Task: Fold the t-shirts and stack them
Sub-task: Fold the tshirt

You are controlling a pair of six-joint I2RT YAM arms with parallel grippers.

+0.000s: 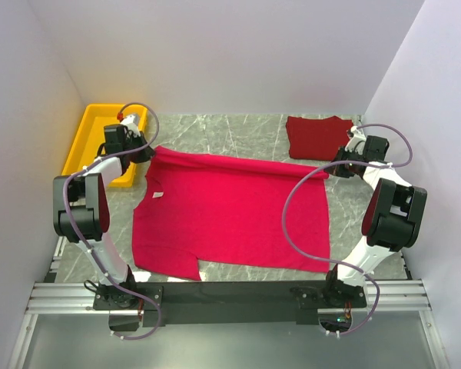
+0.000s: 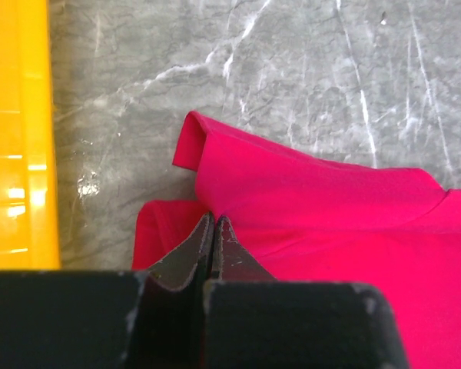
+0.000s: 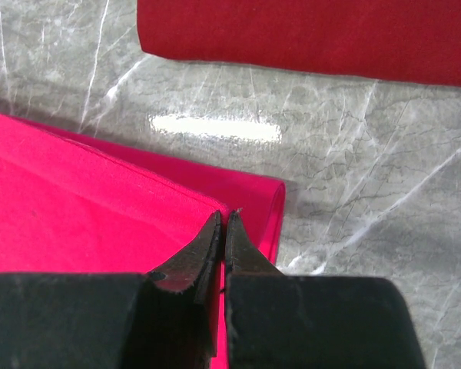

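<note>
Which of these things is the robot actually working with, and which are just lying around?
In the job: crimson-pink t-shirt, pinched by left pincer and right pincer.
Just lying about: yellow tray; maroon t-shirt.

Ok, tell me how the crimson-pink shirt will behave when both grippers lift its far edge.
Probably floppy: the crimson-pink shirt curls and creases by the left gripper, so its middle should sag between pinches. Likely light: it is thin cloth, pinched by the right gripper at just the tips. Its near part may drag along the table.
</note>
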